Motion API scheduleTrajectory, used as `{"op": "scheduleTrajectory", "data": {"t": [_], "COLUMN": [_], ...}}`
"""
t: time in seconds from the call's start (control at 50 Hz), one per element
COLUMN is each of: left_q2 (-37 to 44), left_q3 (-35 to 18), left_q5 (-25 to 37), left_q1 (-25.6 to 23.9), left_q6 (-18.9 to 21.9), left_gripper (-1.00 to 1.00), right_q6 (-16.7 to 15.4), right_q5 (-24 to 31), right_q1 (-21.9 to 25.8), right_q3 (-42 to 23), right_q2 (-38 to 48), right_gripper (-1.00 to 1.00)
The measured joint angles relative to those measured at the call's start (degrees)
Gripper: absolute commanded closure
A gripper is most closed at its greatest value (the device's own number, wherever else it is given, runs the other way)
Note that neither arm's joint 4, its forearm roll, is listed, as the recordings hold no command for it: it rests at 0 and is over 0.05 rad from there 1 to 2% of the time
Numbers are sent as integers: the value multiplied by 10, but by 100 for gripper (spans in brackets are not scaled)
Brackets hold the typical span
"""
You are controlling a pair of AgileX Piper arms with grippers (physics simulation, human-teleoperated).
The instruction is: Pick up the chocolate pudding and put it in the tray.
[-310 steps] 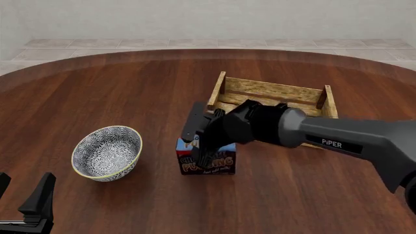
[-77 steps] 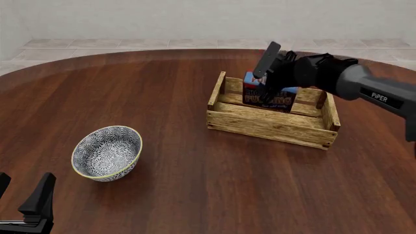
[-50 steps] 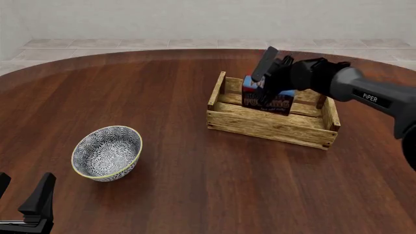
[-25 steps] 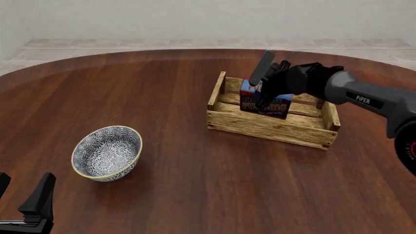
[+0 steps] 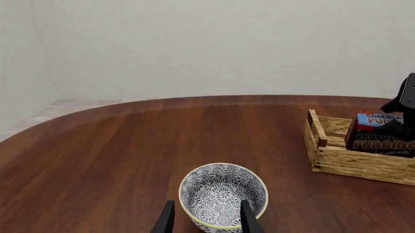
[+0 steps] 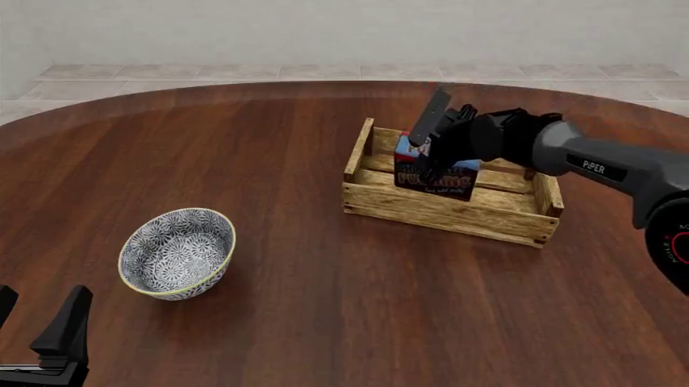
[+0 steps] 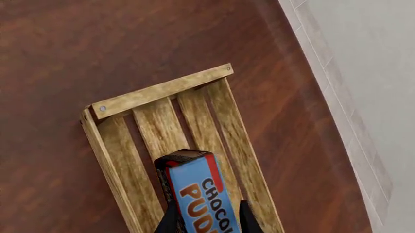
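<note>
While the chocolate pudding point(image 6: 436, 175) was held over the inside of the tray point(image 6: 453, 211), the placing step was judged to be under way and near its end. The right gripper point(image 6: 430, 153) was clamped on the carton from above, with the carton's lower part below the tray's rim; whether it touched the slats could not be told. The right arm reached in from the counter's right edge, wrist bent downward over the tray's far half. The next move called for lowering until the carton rested, then parting the jaws and lifting straight clear. The left gripper point(image 5: 204, 219) stood parted and empty at the near left corner, just short of the bowl point(image 6: 177, 252).
</note>
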Motion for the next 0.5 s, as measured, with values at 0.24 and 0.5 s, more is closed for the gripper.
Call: {"op": "scheduleTrajectory", "data": {"t": [0.24, 0.5], "left_q2": [0, 0], "left_q3": [0, 0], "left_q5": [0, 0], "left_q1": [0, 0], "left_q6": [0, 0], "left_gripper": [-100, -100], "right_q6": [1, 3], "right_q5": [-4, -8], "right_q1": [1, 3], "right_q3": [1, 1], "right_q2": [6, 10], "right_gripper": [100, 100]}}
